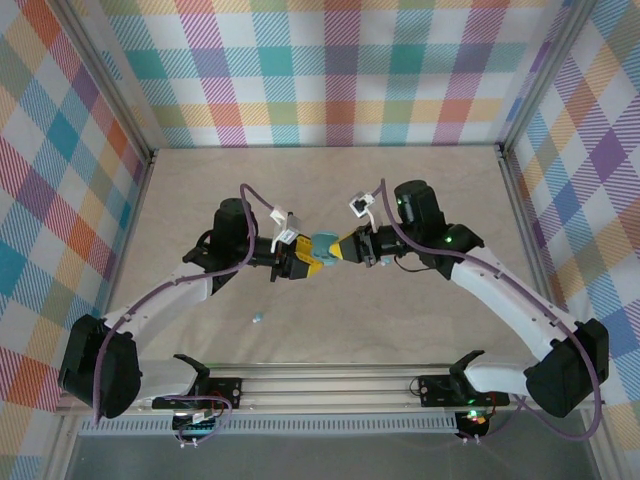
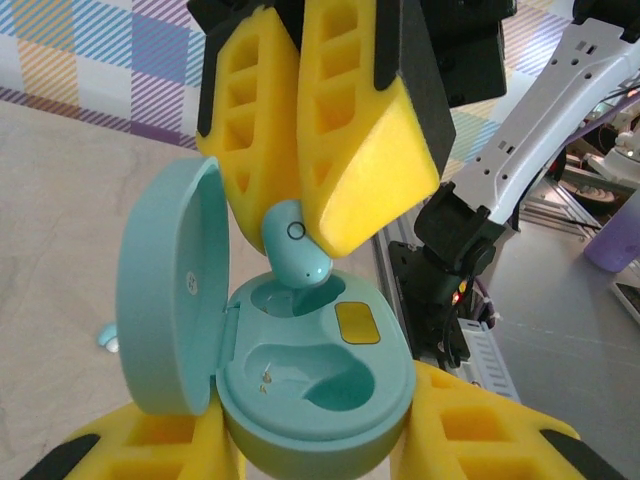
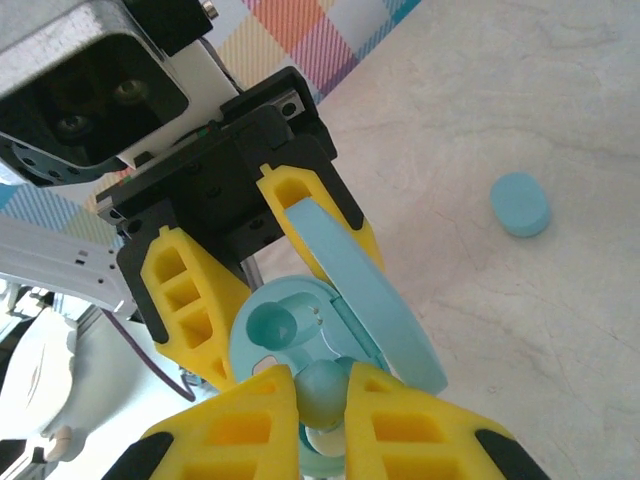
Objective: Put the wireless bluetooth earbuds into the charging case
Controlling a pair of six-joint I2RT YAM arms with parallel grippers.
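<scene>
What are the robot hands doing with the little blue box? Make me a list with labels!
left gripper: shut on the charging case
lid: open, standing up at the side
right gripper: shut on an earbud
earbud position: its tip is at one slot of the case, not fully in
other slot: empty
table: one small teal piece lies loose

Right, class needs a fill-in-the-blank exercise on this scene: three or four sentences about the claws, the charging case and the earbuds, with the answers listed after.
1. The left claw grips the charging ____.
2. The right claw pinches one teal ____ just over the case.
3. The case's lid stands ____.
4. A loose earbud lies on the ____.
Missing words: case, earbud, open, table.
</scene>
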